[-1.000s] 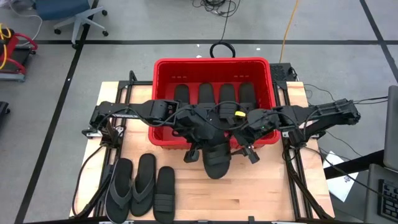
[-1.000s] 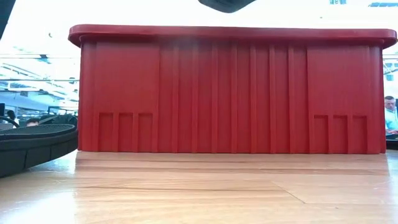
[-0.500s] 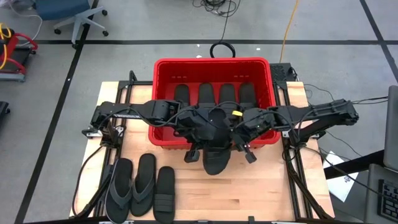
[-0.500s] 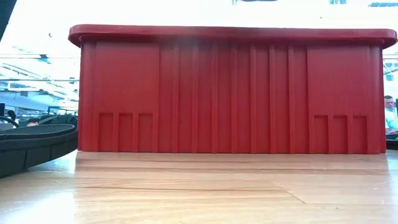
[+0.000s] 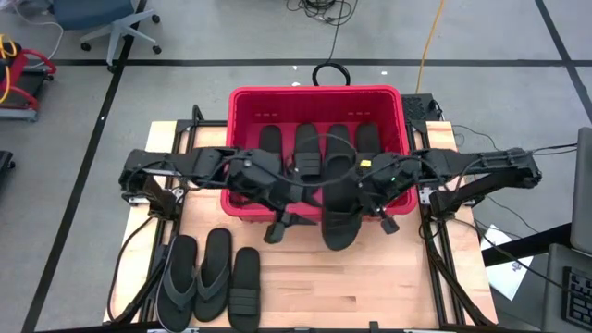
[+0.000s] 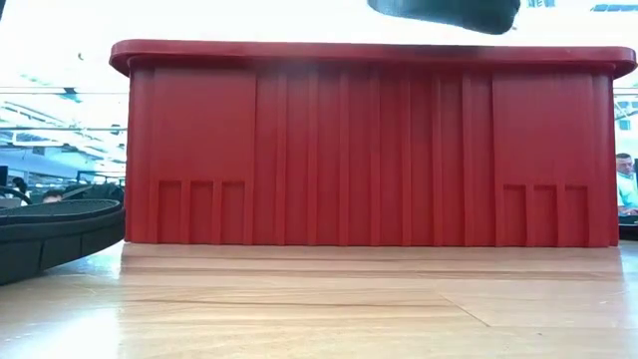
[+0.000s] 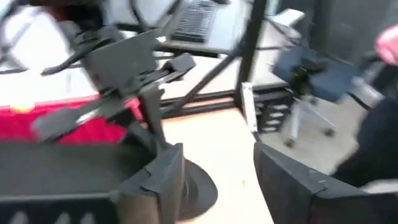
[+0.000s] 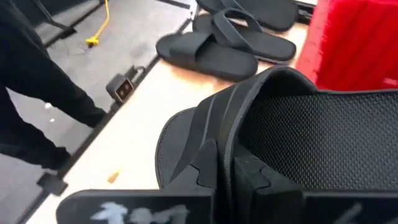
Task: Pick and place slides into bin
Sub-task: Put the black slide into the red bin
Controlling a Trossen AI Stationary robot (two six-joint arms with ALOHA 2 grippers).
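My right gripper [image 5: 359, 205] is shut on a black slide [image 5: 339, 222] with a wide ribbed band, held in the air over the near wall of the red bin [image 5: 242, 104]. The low view shows its sole [image 6: 444, 10] above the bin's rim [image 6: 299, 50]. Several slides [image 5: 298, 143] lie side by side on the bin's floor. My left gripper [image 5: 283, 225] stands open just left of the held slide, with nothing between its fingers [image 7: 163, 180]. Three more slides [image 5: 211, 277] lie flat on the table at the near left. My right gripper holds the slide by its ribbed band strap [image 8: 219, 146], slanting down from the table's right side. Whether one finger reaches under the band, the gripper's own body hides. The slide is lifted clear and roughly level, its near end [image 5: 337, 242] over the table.
A black cable loop lies on the floor beyond the table's far edge. Bare wood [image 5: 370, 287] stretches at the near right. A person [image 6: 625, 184] shows in the room beyond the table's right.
My right gripper has shut on the slide's strap and my left gripper has opened and let go, rising a little. The slide has shifted toward the table's right, staying in the air above the bin's near wall.
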